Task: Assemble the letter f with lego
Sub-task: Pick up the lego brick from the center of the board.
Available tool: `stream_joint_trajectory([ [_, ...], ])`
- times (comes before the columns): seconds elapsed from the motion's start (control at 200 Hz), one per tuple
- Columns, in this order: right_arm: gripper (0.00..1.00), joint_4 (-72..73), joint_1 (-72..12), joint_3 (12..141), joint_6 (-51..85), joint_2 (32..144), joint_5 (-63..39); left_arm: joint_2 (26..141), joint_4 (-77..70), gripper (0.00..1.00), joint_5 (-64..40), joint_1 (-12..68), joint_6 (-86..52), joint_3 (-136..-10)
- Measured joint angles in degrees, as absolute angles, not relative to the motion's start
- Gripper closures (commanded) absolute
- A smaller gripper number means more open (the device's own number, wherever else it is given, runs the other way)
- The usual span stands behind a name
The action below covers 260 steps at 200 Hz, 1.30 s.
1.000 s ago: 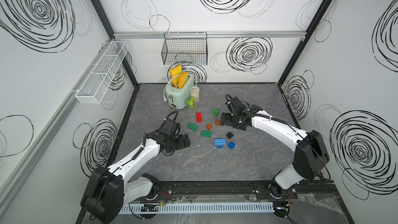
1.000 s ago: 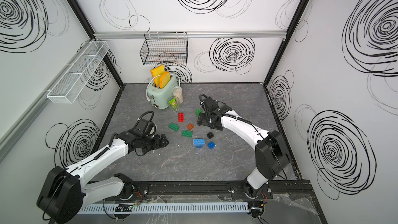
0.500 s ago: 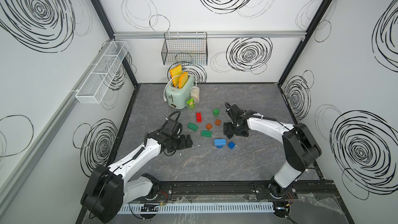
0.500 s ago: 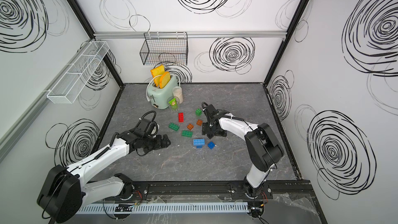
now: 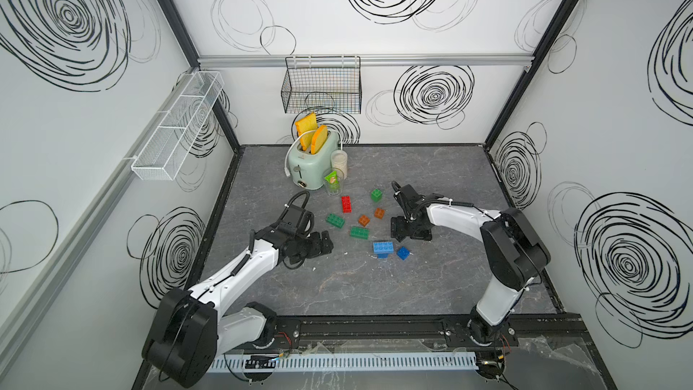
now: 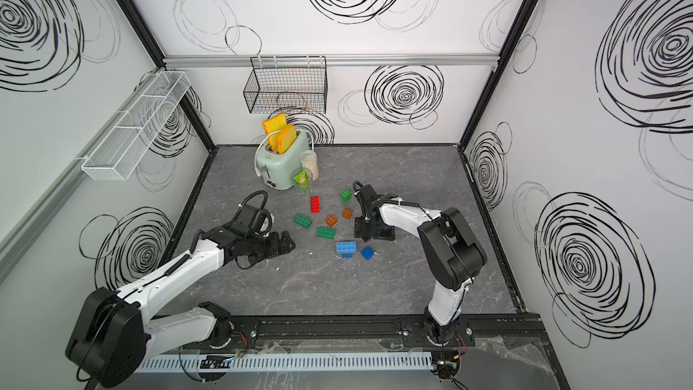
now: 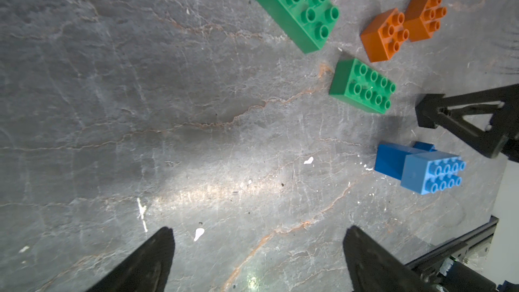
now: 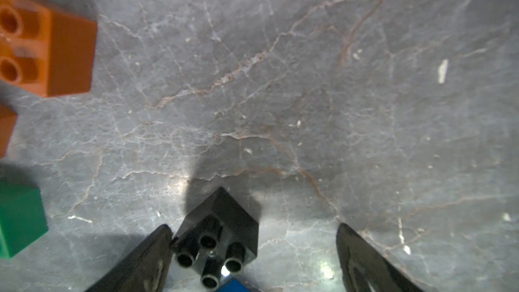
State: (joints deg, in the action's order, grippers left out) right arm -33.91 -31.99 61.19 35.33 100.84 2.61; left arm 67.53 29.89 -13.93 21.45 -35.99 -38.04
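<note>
The right gripper stands low over the grey table, to the right of the scattered lego; its jaws are spread. In the right wrist view the black brick sits on the table between the fingers of the right gripper, studs up and turned cornerwise; it touches one finger, while a wide gap separates it from the other finger, so nothing is pinched. In both top views the gripper hides this brick.

The light blue brick and the dark blue brick lie just in front of that gripper, towards the rail; the two orange bricks lie just beside it on the left.

The left gripper hovers over bare table with its jaws wide apart and empty; in the left wrist view the two green oblong bricks lie ahead of the left gripper, apart from it. The red brick and the green square brick lie further back, nearer the toaster.
</note>
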Motion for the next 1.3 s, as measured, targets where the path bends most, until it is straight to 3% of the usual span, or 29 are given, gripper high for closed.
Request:
stream_joint_trajectory([
  [0.25,0.08,-33.45,-28.82,61.21,35.42,101.75,2.98,67.55,29.91,0.02,-14.20,20.34,-35.99,-38.04],
  [0.39,0.14,-32.23,-26.35,61.21,35.57,101.82,2.37,67.72,29.91,0.02,-14.44,20.01,-35.97,-38.04],
  [0.475,0.10,-31.16,-25.63,61.19,35.38,101.78,1.83,67.94,29.95,0.02,-14.57,19.84,-35.94,-38.04],
  [0.505,0.00,-30.68,-25.52,61.17,35.18,101.71,1.85,67.96,29.98,0.02,-14.59,19.77,-35.94,-38.04],
  [0.975,0.00,-28.18,-31.11,59.57,35.86,96.47,-1.58,67.96,29.87,0.02,-14.63,19.44,-35.94,-38.04],
  [1.301,0.28,-28.40,-32.86,57.93,39.97,96.47,-0.75,67.96,29.89,0.02,-14.74,17.61,-35.73,-38.04],
])
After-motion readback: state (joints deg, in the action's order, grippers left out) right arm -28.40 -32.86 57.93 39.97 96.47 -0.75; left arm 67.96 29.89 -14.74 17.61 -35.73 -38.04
